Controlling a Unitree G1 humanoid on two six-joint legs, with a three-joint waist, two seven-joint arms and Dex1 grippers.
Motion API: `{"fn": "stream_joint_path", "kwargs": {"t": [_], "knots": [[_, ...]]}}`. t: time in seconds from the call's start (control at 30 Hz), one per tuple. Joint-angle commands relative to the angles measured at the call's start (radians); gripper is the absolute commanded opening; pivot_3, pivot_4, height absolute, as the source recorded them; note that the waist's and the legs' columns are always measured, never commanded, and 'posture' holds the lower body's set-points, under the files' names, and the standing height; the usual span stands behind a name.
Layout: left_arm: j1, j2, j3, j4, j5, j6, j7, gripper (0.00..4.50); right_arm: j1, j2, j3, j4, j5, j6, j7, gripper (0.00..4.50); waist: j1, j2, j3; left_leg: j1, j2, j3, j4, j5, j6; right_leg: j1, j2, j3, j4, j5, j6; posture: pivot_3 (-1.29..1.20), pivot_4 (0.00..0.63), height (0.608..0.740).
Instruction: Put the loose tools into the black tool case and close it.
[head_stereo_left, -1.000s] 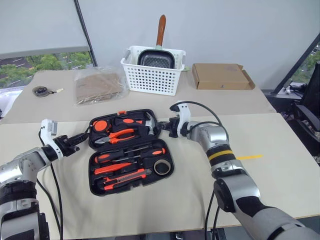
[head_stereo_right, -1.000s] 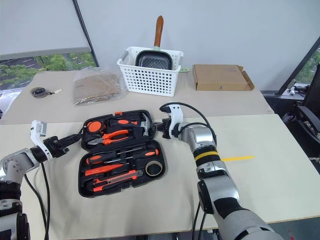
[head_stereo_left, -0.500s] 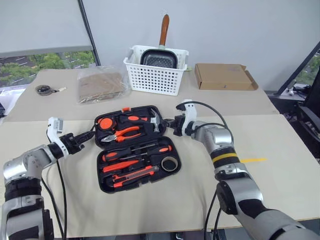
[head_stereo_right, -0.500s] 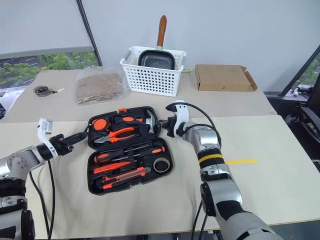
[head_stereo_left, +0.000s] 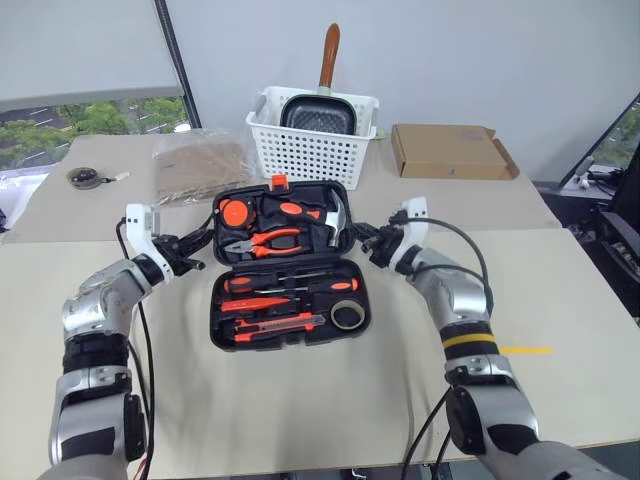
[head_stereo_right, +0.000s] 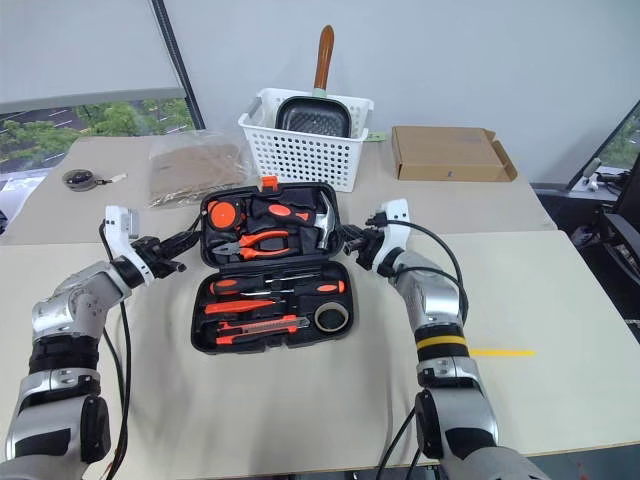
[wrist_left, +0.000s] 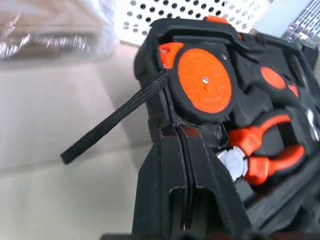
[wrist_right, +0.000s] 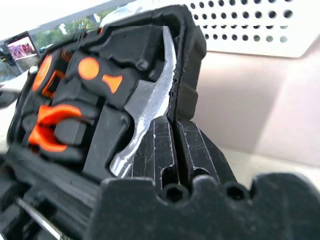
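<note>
**A:** How do your jaws stand now?

**B:** My left jaws (head_stereo_left: 193, 247) are closed on the thin rim at the left edge of the raised lid of the black tool case (head_stereo_left: 289, 262). My right jaws (head_stereo_left: 367, 237) are also closed on the plastic wall at the right edge of the same lid, next to the hammer (head_stereo_left: 335, 214).

**A:** And the loose tools?

**B:** They lie already in the lower half of the case: the two screwdrivers (head_stereo_left: 290, 283), the slim orange tool (head_stereo_left: 252, 304), the utility knife (head_stereo_left: 278, 326) and the tape ring (head_stereo_left: 347, 315). So I judge only the closing is left.

**A:** How to do it well?

**B:** I think both jaws must push the lid together, same speed, so it does not twist on the hinge. Push toward me and down until the orange latch (head_stereo_left: 280, 182) meets the front edge. If one side goes faster, the case may slide on the tabletop (head_stereo_left: 560, 290).

**A:** How does the case lie?

**B:** Its long axis goes left to right in front of me, with the hinge along it. The lid stands tilted up on the far side, toward the white basket (head_stereo_left: 312, 140), and its inside faces me.
</note>
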Motion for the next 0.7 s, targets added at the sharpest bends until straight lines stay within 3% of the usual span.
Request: {"fn": "stream_joint_path", "kwargs": {"t": [0.03, 0.33, 0.7], "knots": [[-0.053, 0.004, -0.003, 0.009, 0.026, -0.119, -0.011, 0.01, -0.008, 0.005, 0.001, -0.093, 0.043, -0.111, 0.056, 0.0, -0.003, 0.0, 0.0, 0.0, 0.0, 0.0, 0.0, 0.0, 0.0, 0.0, 0.0, 0.0, 0.0, 0.0, 0.0, 0.0, 0.15, 0.7], [0.08, -0.012, -0.053, -0.052, 0.11, -0.391, -0.053, 0.01, 0.063, -0.01, -0.002, -0.042, 0.041, -0.378, 0.158, 0.0, 0.002, 0.0, 0.0, 0.0, 0.0, 0.0, 0.0, 0.0, 0.0, 0.0, 0.0, 0.001, 0.0, 0.0, 0.0, 0.0, 0.15, 0.7], [0.243, -0.015, -0.074, -0.097, 0.257, -0.655, 0.115, 0.01, 0.094, -0.031, 0.03, 0.092, -0.01, -0.655, 0.24, 0.0, 0.003, 0.0, 0.0, 0.003, 0.0, 0.001, 0.0, -0.001, 0.001, 0.001, -0.001, 0.002, 0.0, 0.0, 0.0, 0.0, 0.15, 0.7]]}}
